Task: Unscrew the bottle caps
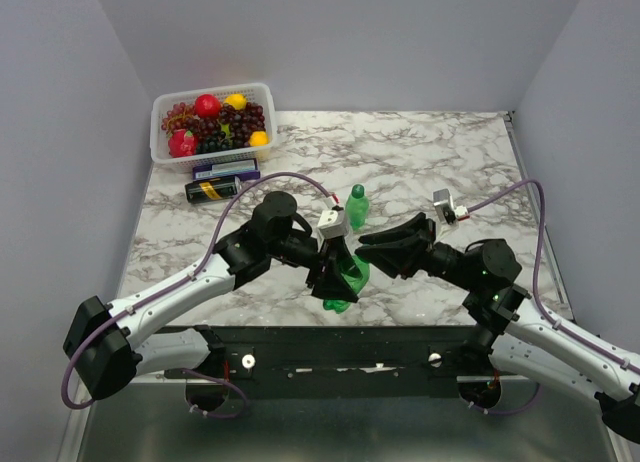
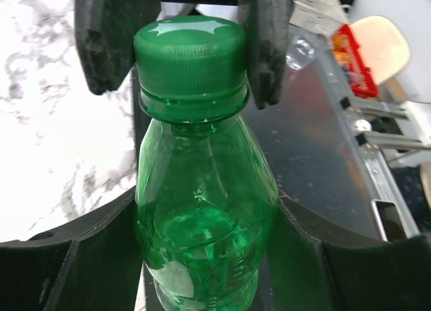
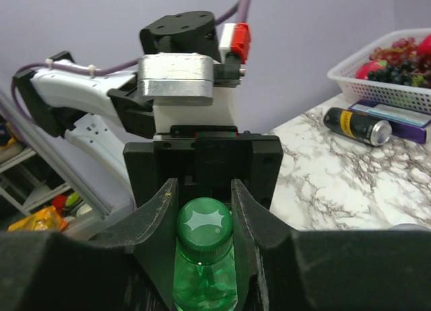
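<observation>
My left gripper [image 1: 340, 279] is shut on the body of a translucent green bottle [image 2: 202, 217], held tilted above the table's near edge; it also shows in the top view [image 1: 347, 278]. Its dark green cap [image 2: 190, 52] points at my right gripper [image 1: 360, 246]. That gripper's fingers [image 2: 101, 42] press the cap [image 3: 204, 223] on both sides. A second green bottle [image 1: 357, 208] with its green cap on stands upright just behind the grippers. The clear bottle and the silvery-grey cap are not visible.
A white basket [image 1: 160, 147] of fruit stands at the back left. In front of it lie a purple box [image 1: 225, 168] and a dark can [image 1: 212, 190] with a yellow label, also in the right wrist view [image 3: 355, 126]. A black rail [image 1: 330, 342] runs along the near edge.
</observation>
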Tool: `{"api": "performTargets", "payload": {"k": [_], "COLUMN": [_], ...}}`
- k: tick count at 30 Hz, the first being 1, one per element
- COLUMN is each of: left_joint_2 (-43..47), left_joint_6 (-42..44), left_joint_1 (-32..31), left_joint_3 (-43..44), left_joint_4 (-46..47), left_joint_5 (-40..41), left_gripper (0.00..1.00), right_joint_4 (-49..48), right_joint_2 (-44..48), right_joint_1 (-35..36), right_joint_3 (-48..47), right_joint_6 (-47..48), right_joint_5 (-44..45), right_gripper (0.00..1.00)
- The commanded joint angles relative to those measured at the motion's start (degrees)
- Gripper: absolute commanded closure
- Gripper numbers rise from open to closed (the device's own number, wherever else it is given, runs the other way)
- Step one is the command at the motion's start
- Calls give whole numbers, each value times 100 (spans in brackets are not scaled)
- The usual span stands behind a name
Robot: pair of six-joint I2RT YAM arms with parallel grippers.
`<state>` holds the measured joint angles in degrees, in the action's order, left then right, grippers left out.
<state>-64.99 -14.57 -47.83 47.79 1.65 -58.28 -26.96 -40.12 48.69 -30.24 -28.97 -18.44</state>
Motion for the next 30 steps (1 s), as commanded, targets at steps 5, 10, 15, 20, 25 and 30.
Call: {"api": "performTargets", "payload": {"k": [5,10,15,20,25,30], "left_joint_2": [-57,-119,-137,-207,-268,-313], "left_joint_6": [-661,-1223,-1303,142,639,824], "left_joint_1": [-51,-51,-51,-51,-68,-366], "left_joint_3": [-32,-130,-156,255,337,319], "left_joint_4": [1346,2014,2120,401,-543,-832], "left_joint_5": [-1396,-1677,-1625,-575,983,2283], "left_gripper": [89,89,89,89,89,91], "right_joint_4": [-230,-476,-486,93,1347,2387], "right_joint_2": [65,118,153,302,575,970], "right_joint_1": [-35,-43,-35,-43,-43,-35], "right_joint_3": [387,475,501,344,27,-315], "right_joint_6": [348,427,533,542,393,235], "right_joint_5": [-854,-1153,-1321,-750,409,1594], "right_gripper": [99,99,99,98,63,28]}}
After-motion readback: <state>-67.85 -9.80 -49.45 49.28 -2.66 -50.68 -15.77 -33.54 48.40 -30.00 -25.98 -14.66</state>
